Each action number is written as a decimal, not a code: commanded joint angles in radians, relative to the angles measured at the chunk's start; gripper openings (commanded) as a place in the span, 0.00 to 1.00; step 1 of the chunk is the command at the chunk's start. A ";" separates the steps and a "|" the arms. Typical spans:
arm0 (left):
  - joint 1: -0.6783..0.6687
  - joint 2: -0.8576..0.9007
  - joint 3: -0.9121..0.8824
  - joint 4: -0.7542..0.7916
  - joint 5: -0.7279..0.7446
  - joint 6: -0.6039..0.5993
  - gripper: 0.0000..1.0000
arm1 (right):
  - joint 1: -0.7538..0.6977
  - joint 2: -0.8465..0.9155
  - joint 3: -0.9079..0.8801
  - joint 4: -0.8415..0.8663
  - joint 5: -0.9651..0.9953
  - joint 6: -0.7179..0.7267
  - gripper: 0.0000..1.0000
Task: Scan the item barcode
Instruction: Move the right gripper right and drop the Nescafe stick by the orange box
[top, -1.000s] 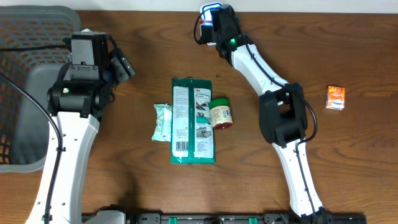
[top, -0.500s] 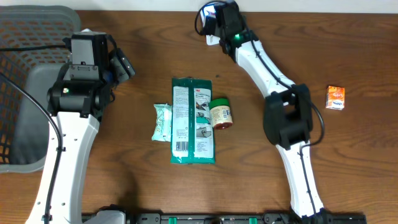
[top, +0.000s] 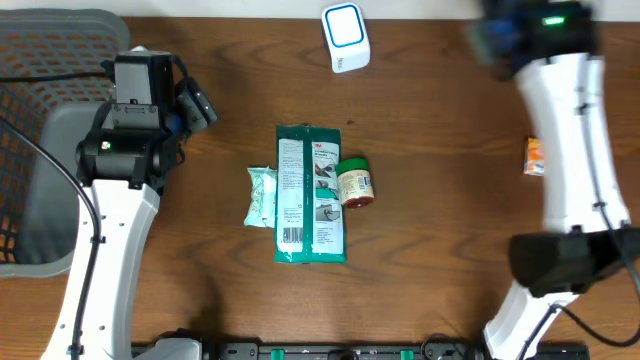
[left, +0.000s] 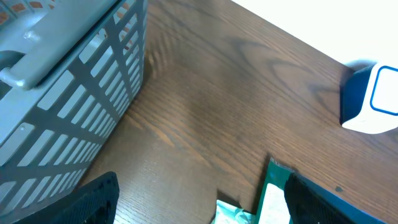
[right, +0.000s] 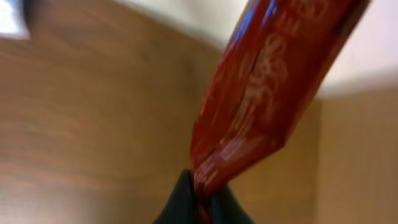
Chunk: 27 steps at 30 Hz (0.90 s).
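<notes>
**Red packet pinched by right gripper**

The right gripper (right: 202, 200) is clamped tight on the lower corner of a glossy red packet (right: 261, 93) with pale printing (too blurred to read), held above the table (top: 450, 200). The left gripper (left: 199, 202) hangs wide open and empty, near the grey basket (left: 74, 93).

We see a wooden table (top: 430, 280) | white-and-blue scanner (top: 345, 38) at its far edge | green package (top: 310, 195) mid-table, pale pouch (top: 262, 196) and small jar (top: 355, 184) touching its sides | grey basket (top: 40, 120) far left | right arm (top: 570, 110) blurred, partly covering an orange box (top: 535, 156)
</notes>
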 joint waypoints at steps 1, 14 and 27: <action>0.003 0.002 0.012 0.000 -0.016 0.006 0.85 | -0.158 0.073 -0.056 -0.049 -0.114 0.205 0.01; 0.003 0.002 0.012 0.000 -0.016 0.006 0.85 | -0.446 0.111 -0.365 0.065 -0.188 0.208 0.14; 0.003 0.002 0.012 0.000 -0.016 0.006 0.85 | -0.360 0.046 -0.369 0.025 -0.213 0.198 0.92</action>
